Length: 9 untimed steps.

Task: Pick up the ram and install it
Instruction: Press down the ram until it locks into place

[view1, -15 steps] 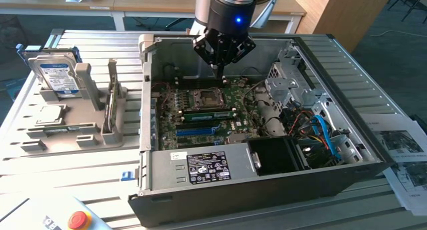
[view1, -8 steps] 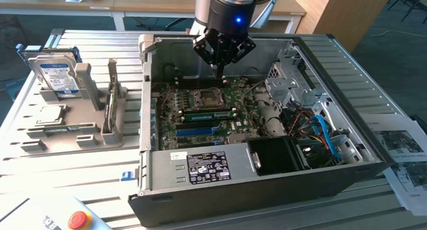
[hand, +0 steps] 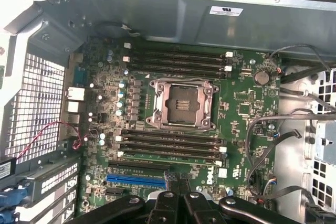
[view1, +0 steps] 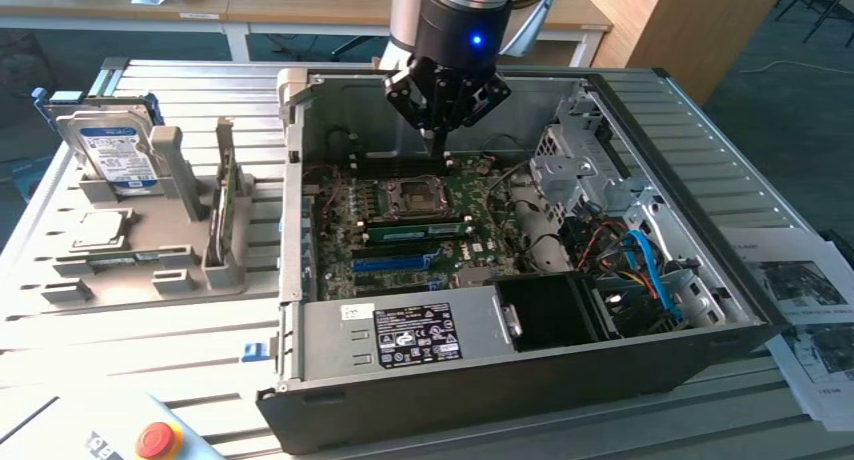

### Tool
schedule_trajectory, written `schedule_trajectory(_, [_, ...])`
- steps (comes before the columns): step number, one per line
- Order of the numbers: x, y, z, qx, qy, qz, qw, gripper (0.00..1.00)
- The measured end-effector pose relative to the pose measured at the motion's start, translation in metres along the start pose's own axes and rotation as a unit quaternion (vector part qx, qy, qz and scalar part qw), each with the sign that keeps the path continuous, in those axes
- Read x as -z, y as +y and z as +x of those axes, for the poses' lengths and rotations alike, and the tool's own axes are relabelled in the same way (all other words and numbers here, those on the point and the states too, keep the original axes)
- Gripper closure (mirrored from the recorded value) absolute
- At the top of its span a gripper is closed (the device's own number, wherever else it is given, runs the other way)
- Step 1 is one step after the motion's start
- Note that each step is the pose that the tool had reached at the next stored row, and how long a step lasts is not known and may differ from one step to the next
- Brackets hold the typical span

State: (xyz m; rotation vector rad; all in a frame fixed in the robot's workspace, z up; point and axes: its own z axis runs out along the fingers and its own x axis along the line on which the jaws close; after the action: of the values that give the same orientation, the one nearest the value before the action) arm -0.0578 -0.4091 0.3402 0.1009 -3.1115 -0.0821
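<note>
The ram (view1: 420, 229) is a long green stick with dark chips. It stands on edge in a motherboard slot between the empty processor socket (view1: 407, 193) and the blue expansion slot (view1: 400, 263). My gripper (view1: 439, 152) hangs point-down inside the open computer case (view1: 534, 380), above the far part of the board, apart from the ram. Its two dark fingers are pressed together with nothing between them. In the wrist view the shut gripper (hand: 177, 178) reaches in from the bottom edge, with the memory slots (hand: 168, 148) and the empty socket ahead of it.
A grey holder (view1: 134, 270) at the exterior view's left carries a hard drive (view1: 118, 155) and a square silver processor (view1: 100, 230). Loose cables (view1: 641, 265) and a drive cage (view1: 587, 160) crowd the case's right side. The power supply (view1: 414, 335) lies along its near side. A red button (view1: 158, 440) sits at the table's front.
</note>
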Motion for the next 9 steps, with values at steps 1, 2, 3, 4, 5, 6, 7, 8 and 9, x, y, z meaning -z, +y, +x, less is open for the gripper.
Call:
schedule_trajectory(1, [0.0, 0.0, 0.0, 0.0, 0.0004, 0.0003, 1.0, 0.9])
schedule_trajectory(2, [0.0, 0.0, 0.0, 0.0, 0.0007, 0.0006, 1.0, 0.9])
schedule_trajectory(3, [0.0, 0.0, 0.0, 0.0, 0.0007, 0.0006, 1.0, 0.9])
schedule_trajectory(4, [0.0, 0.0, 0.0, 0.0, 0.0007, 0.0006, 1.0, 0.9])
schedule_trajectory(5, [0.0, 0.0001, 0.0, 0.0, 0.0007, 0.0006, 1.0, 0.9])
schedule_trajectory(6, [0.0, 0.0001, 0.0, 0.0, 0.0007, 0.0005, 1.0, 0.9])
schedule_trajectory(7, [-0.0001, 0.0001, 0.0, 0.0, 0.0006, 0.0001, 1.0, 0.9])
schedule_trajectory(8, [0.0, 0.0001, 0.0, 0.0, 0.0005, -0.0004, 1.0, 0.9])
schedule_trajectory(9, [0.0, 0.0001, 0.0, 0.0, 0.0003, -0.0013, 1.0, 0.9])
